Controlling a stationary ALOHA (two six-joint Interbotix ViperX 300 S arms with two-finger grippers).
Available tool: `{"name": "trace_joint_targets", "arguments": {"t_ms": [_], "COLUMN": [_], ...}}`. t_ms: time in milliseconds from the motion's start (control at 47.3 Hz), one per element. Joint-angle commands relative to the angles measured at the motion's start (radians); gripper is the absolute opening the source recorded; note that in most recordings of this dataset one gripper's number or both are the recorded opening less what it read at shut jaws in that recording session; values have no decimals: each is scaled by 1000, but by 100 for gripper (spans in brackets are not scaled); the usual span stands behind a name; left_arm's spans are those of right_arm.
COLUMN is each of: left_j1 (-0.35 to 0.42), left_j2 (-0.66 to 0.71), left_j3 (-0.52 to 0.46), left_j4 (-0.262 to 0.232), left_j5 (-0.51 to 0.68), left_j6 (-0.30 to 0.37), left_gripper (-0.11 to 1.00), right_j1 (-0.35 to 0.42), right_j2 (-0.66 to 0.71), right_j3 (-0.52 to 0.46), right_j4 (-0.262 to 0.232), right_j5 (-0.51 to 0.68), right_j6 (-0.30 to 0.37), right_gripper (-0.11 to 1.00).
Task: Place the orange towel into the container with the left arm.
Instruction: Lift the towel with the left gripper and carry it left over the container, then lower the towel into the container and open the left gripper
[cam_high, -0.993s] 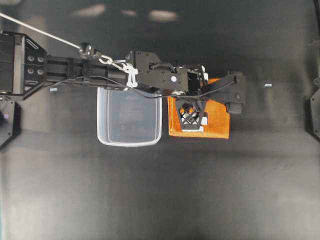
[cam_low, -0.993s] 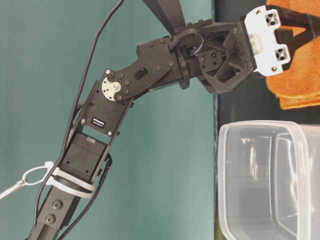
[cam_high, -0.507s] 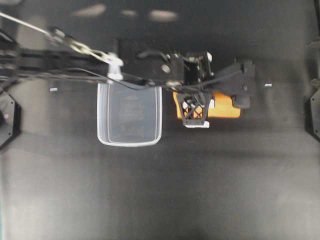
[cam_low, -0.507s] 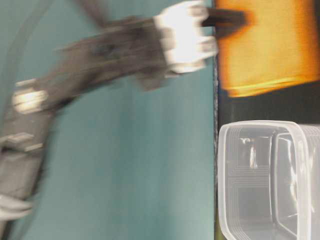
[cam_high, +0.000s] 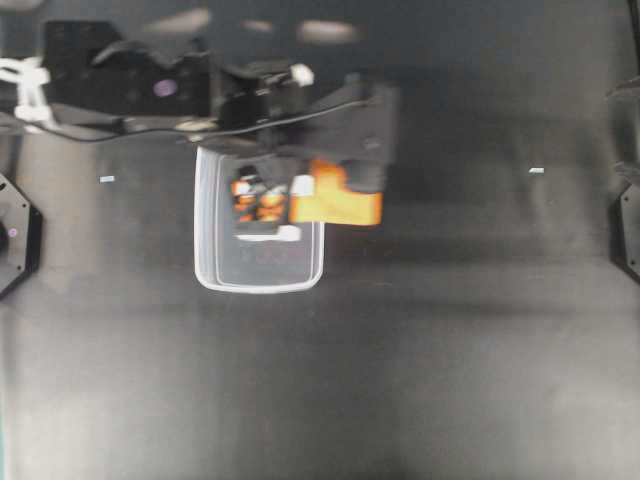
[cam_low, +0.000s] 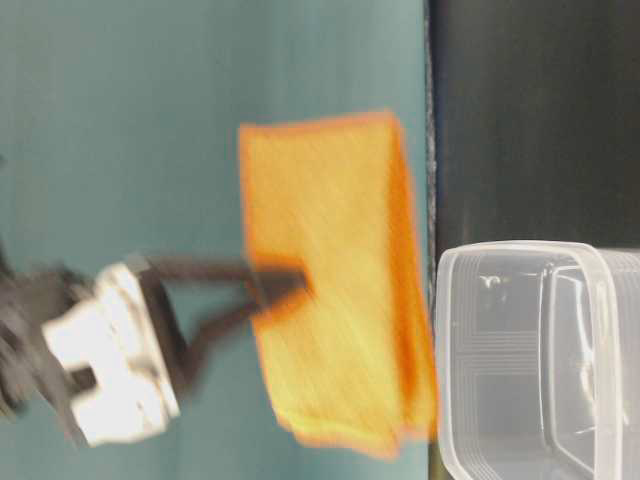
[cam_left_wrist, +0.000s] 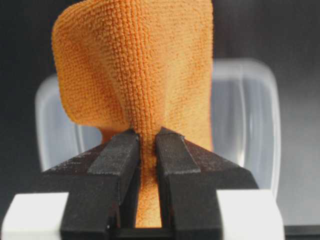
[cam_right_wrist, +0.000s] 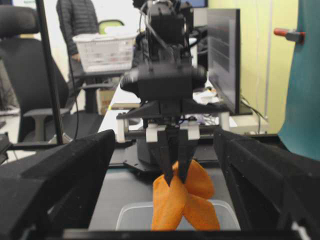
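Left end effector (cam_left_wrist: 145, 150) clamped tight on towel (cam_left_wrist: 140, 75), fingers (cam_left_wrist: 117, 155) nearly together with a pinched fold of cloth between them. Towel off the table (cam_high: 400, 350), hanging from the fingertips, draped and bunched. In overhead view, towel (cam_high: 340, 200) over the right rim of tub (cam_high: 215, 270), part of it seen through the latticed end effector (cam_high: 262, 200) above the tub interior. Table-level view blurred: towel (cam_low: 335, 330) in mid-air, just beside tub (cam_low: 540, 360), lower edge near its rim; touching or not, cannot tell. Left end effector (cam_low: 275, 290) gripping the towel's edge from the left of that view. Right wrist view: left end effector (cam_right_wrist: 175, 172) pointing down, towel (cam_right_wrist: 182, 202) dangling below it, above tub (cam_right_wrist: 135, 217). Tub upright on the table, nothing inside yet. Right end effector fingers (cam_right_wrist: 60, 175) spread wide at frame edges, nothing between them, well apart from towel and tub.
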Motion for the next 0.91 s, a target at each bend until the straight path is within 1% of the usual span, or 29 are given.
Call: {"name": "trace_joint_targets", "arguments": {"t_ms": [0, 106, 296, 444, 697, 824, 866, 887], "left_j1": [6, 15, 18, 23, 26, 31, 31, 31], "left_j2": [-71, -104, -124, -126, -121, -120, -120, -118], "left_j3": [101, 192, 279, 302, 302, 304, 308, 308], "left_j4": [2, 2, 2, 3, 3, 2, 3, 3], "left_j5": [-83, -161, -215, -222, -272, -275, -276, -276], "left_j6": [-2, 0, 0, 0, -2, -11, -11, -11], "left_gripper": [6, 6, 6, 6, 7, 7, 9, 13], "right_j1": [5, 5, 5, 8, 17, 17, 17, 17], "right_j2": [6, 6, 2, 2, 2, 2, 2, 2], "right_j3": [-8, -8, -6, -2, -2, -2, -2, 0], "right_j4": [3, 3, 3, 3, 2, 3, 3, 3], "right_j5": [-11, -5, -3, -3, -3, -3, -3, -3], "right_j6": [2, 2, 3, 5, 5, 5, 5, 5], "right_gripper": [77, 77, 77, 77, 77, 77, 77, 77]}}
